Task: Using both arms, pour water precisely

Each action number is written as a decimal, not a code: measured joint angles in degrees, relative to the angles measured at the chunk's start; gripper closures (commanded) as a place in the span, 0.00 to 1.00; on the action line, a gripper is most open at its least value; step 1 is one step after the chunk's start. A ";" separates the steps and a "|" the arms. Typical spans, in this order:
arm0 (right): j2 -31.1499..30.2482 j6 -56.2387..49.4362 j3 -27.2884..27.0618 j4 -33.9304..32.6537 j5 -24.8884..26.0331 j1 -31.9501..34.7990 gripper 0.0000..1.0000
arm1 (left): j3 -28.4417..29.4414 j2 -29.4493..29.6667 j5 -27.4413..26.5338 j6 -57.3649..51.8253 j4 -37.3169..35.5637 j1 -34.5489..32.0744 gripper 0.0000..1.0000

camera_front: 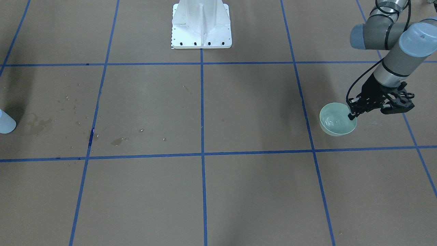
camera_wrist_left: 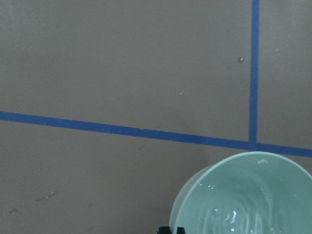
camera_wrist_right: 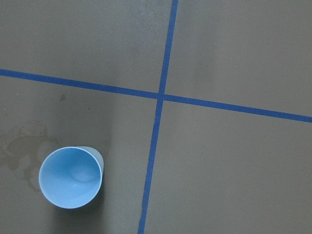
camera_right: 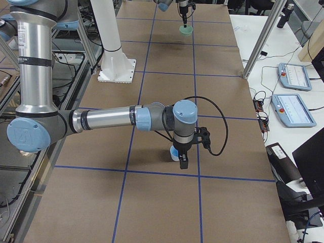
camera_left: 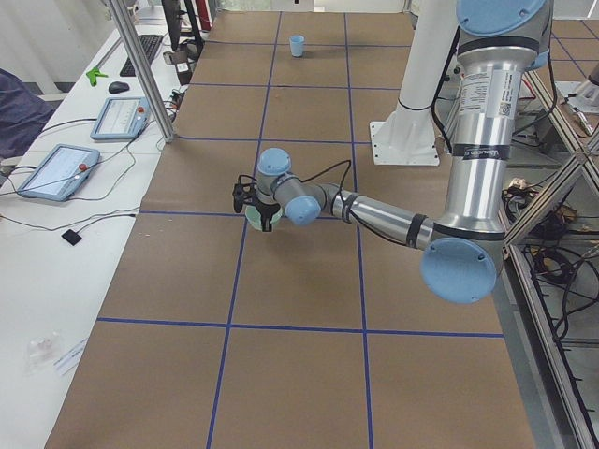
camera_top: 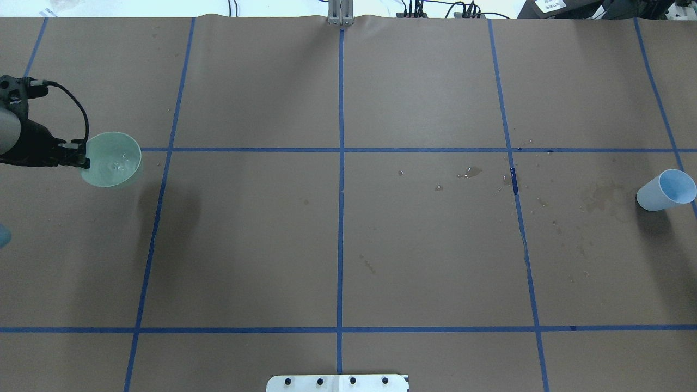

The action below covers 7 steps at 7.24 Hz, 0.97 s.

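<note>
My left gripper (camera_front: pixel 352 114) is shut on the near rim of a pale green bowl (camera_front: pixel 336 120), also seen at the overhead view's left edge (camera_top: pixel 111 160). Water (camera_wrist_left: pixel 234 217) ripples inside the bowl. The bowl hangs clear above the table. A light blue cup (camera_top: pixel 667 190) stands upright at the far right and looks nearly empty in the right wrist view (camera_wrist_right: pixel 70 176). My right gripper (camera_right: pixel 183 161) shows only in the exterior right view, close beside the cup (camera_right: pixel 174 153); I cannot tell if it is open or shut.
Brown paper with a blue tape grid covers the table. Wet stains (camera_top: pixel 601 196) and drops (camera_top: pixel 471 173) lie on the paper left of the cup. The white pedestal (camera_front: pixel 201 25) stands at the robot's side. Tablets (camera_right: pixel 292 109) sit on a side bench.
</note>
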<state>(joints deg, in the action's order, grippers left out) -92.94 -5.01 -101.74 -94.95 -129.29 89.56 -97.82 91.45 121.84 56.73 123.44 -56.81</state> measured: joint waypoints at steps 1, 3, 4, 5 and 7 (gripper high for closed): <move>0.05 0.00 -0.02 0.02 0.03 -0.02 0.01 | 2.45 -2.83 1.68 -0.71 5.90 -0.78 1.00; 0.11 -0.02 -0.02 0.03 0.08 -0.04 0.01 | 4.42 -4.95 2.91 0.06 10.90 -1.25 1.00; 0.12 -0.05 0.01 0.03 0.09 -0.04 0.01 | 4.47 -5.14 3.39 1.02 11.47 -1.26 1.00; 0.12 -0.08 0.06 0.03 0.09 -0.03 0.01 | 4.34 -5.17 4.15 1.84 11.70 -1.25 1.00; 0.05 -0.09 0.15 0.03 0.09 0.00 0.01 | 3.24 -5.40 5.35 3.05 11.83 -1.07 1.00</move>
<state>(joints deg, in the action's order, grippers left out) -92.89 -5.10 -101.59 -94.92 -129.20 89.56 -94.58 86.04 127.19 59.78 135.27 -57.88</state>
